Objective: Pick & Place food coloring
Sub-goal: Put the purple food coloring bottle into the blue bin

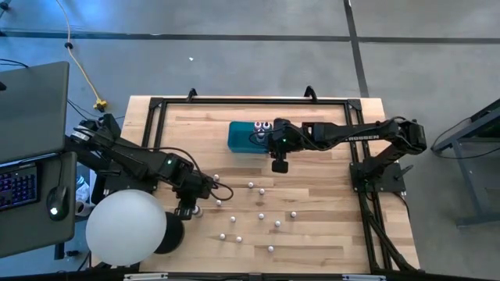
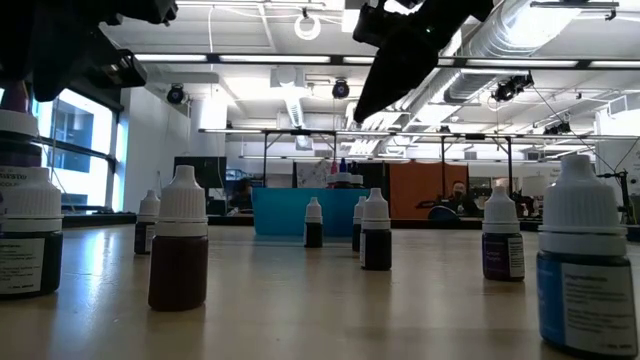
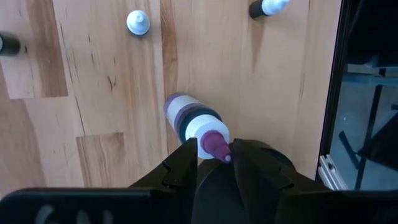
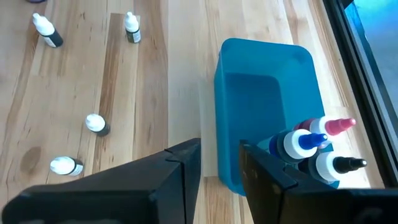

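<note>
Several small white-capped food coloring bottles [image 1: 262,216] stand scattered on the wooden table. My left gripper [image 1: 190,211] is at the table's near left, part open just over one bottle [image 3: 193,121] that has a purple tip and a white collar. The teal box [image 1: 244,139] sits at the far middle. It holds three bottles [image 4: 311,140] with pink, blue and black tips. My right gripper [image 1: 279,165] hovers open and empty just off the box's near side, as the right wrist view [image 4: 221,165] shows. My left gripper holds its two fingers open just above the bottle's purple tip [image 3: 212,144], coming from above and pointing down. The bottle stands on the table below the fingers, roughly upright. In the low view its tip [image 2: 12,95] sits higher than the other bottles' caps. A nearer bottle hides its bottom.
A large white ball [image 1: 125,228] sits at the table's near left corner, close to my left arm. A black frame rail [image 1: 250,100] runs round the table's edges. A keyboard and mouse [image 1: 55,199] lie off the table's left side. Bare wood lies between the box and the bottles.
</note>
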`<act>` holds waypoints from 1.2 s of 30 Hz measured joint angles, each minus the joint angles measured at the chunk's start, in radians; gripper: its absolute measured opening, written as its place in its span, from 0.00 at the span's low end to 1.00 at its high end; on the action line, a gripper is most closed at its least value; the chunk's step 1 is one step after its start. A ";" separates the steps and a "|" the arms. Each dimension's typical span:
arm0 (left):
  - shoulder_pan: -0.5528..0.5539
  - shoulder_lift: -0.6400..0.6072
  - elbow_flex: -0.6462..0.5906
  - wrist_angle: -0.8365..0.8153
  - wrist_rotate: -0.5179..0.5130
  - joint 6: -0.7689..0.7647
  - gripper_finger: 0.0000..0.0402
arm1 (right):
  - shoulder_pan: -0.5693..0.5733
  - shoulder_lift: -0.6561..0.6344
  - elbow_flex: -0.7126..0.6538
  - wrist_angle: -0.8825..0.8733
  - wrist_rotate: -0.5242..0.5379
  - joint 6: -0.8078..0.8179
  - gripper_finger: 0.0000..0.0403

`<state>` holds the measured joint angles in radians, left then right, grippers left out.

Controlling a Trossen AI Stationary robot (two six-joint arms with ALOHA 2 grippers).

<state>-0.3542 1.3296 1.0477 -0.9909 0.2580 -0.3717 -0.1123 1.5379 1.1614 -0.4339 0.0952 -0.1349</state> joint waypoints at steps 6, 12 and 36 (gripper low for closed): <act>0.000 0.000 0.000 -0.004 0.002 0.000 0.25 | 0.000 0.000 0.000 0.000 0.000 0.000 0.24; 0.000 0.054 0.000 -0.005 0.003 -0.001 0.25 | 0.000 0.000 0.000 -0.001 -0.001 0.000 0.24; 0.000 0.100 0.068 -0.059 -0.144 0.087 0.04 | 0.000 0.000 0.000 0.000 -0.002 -0.003 0.24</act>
<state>-0.3544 1.4301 1.1154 -1.0497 0.1141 -0.2845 -0.1123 1.5379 1.1614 -0.4343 0.0937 -0.1383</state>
